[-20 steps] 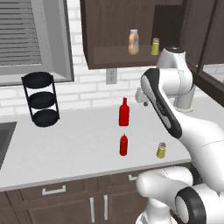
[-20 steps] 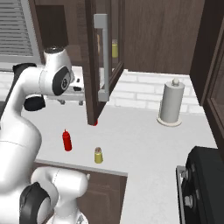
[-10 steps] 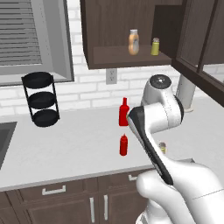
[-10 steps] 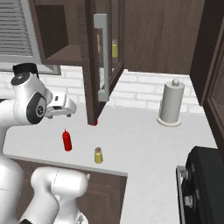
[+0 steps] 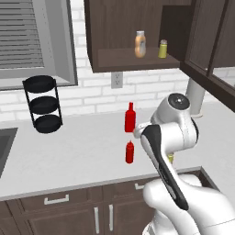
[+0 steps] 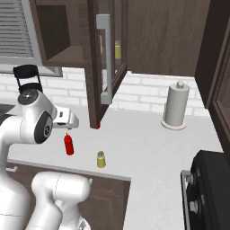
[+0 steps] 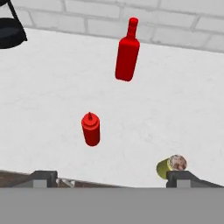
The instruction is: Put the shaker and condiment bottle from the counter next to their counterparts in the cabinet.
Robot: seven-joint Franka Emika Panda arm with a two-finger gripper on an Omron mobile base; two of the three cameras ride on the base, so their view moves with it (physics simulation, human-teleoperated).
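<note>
While the gripper point(image 7: 111, 177) hangs wide open and empty, the pale counter point(image 5: 69, 156) under a brick wall point(image 5: 92, 92) holds the condiment bottle point(image 7: 91, 129) and shaker point(image 7: 171, 166).

A tall red bottle point(image 5: 130, 117) stands upright on the worktop near the white brick wall point(image 5: 92, 94). A black three-tier rack point(image 5: 43, 104) stands to its left. A paper towel holder point(image 6: 174, 106) stands beside a black stove point(image 6: 209, 188)
</note>
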